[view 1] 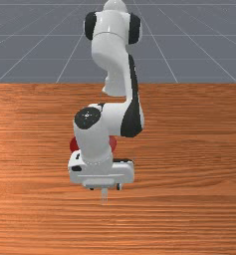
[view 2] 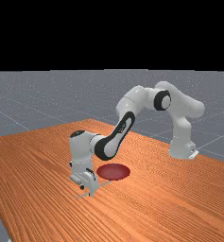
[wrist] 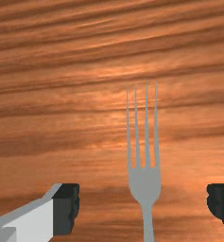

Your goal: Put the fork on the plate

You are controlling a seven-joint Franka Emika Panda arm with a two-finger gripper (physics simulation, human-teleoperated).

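1. Orange-brown worktop [view 1: 189, 149].
2. Bent arm [view 2: 119, 134], reaching toward the far view's left, hand pointing down.
3. Round red plate [view 2: 113, 172].
4. Pincer [view 1: 105, 188] spread wide, straddling the fork [wrist: 144, 184].
5. The fork: flat grey, four slim tapering prongs aimed toward the front view's near side, lying nearer than the plate.

No text or numbers can be read.
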